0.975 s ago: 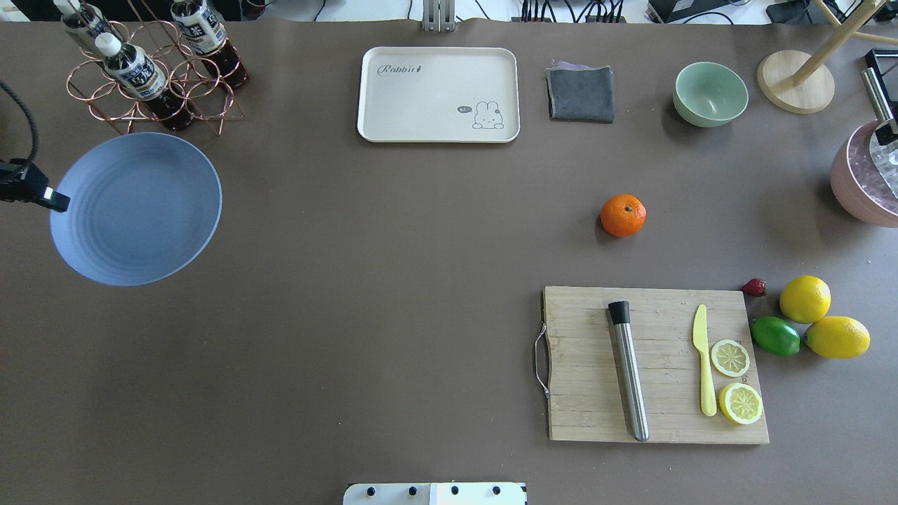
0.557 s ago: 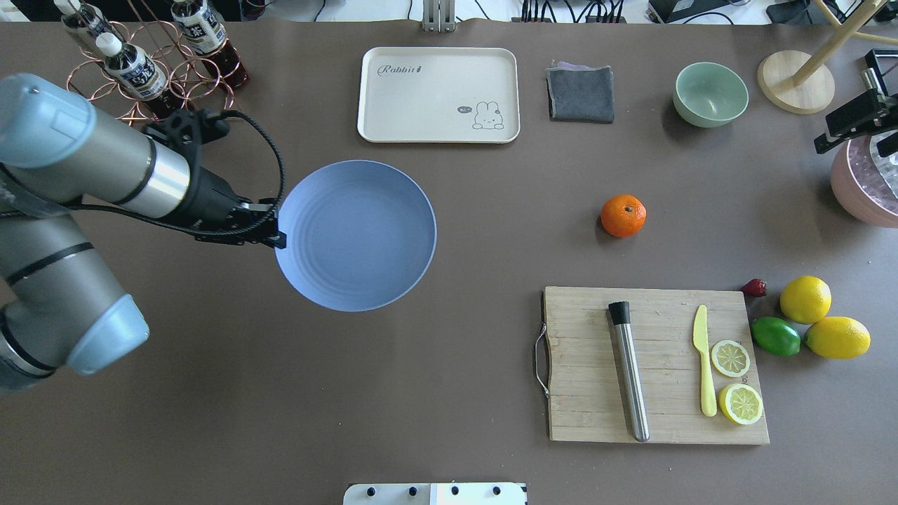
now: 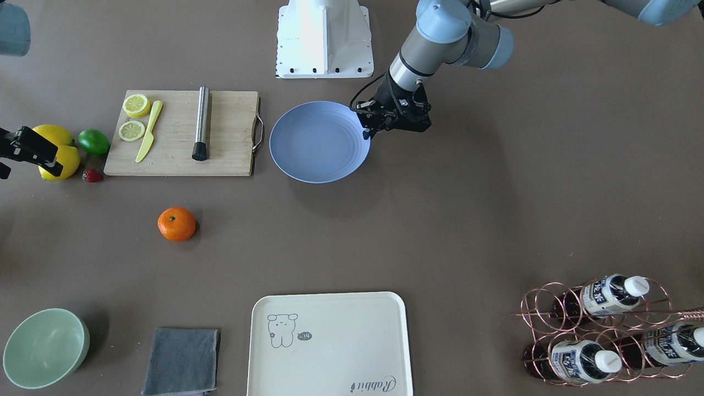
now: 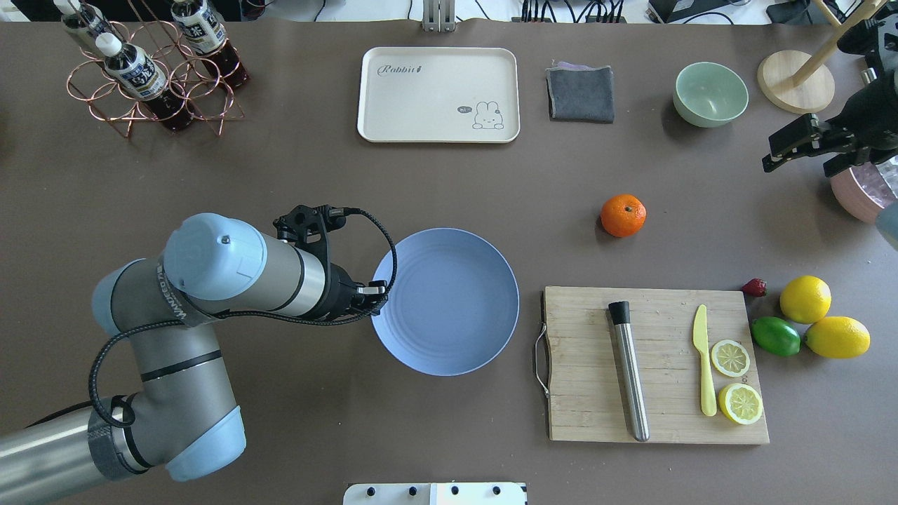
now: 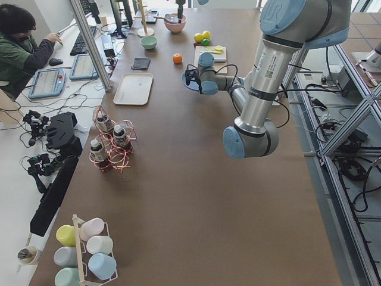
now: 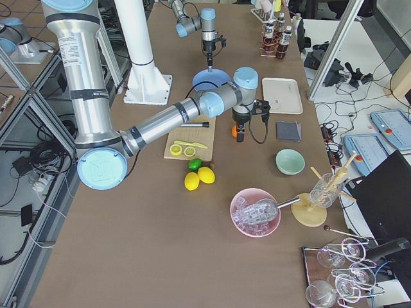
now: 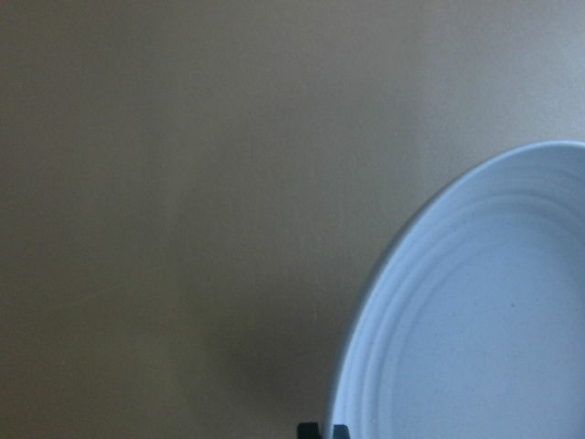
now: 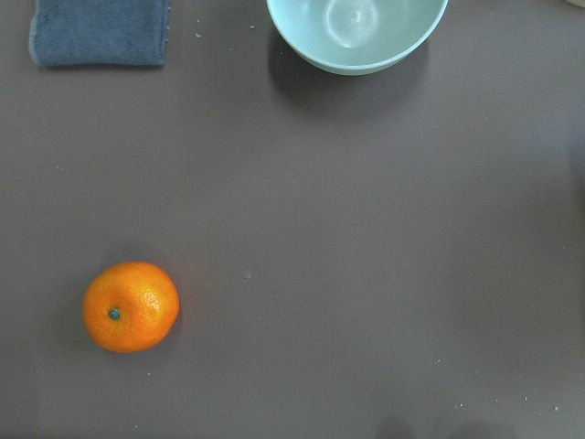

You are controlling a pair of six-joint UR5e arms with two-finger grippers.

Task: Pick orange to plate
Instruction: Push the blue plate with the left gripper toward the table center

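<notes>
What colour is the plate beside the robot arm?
Matte periwinkle blue plate with faint concentric rings; clearest in the overhead view.

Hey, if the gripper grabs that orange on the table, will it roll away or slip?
The orange looks round and sits free on the flat table, so a nudge would probably roll it. Its skin looks matte and slightly textured, likely giving decent grip.

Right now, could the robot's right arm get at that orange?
Probably yes. The orange sits alone on bare table, clear of the cutting board and green bowl; the right gripper hovers open nearby.
</notes>
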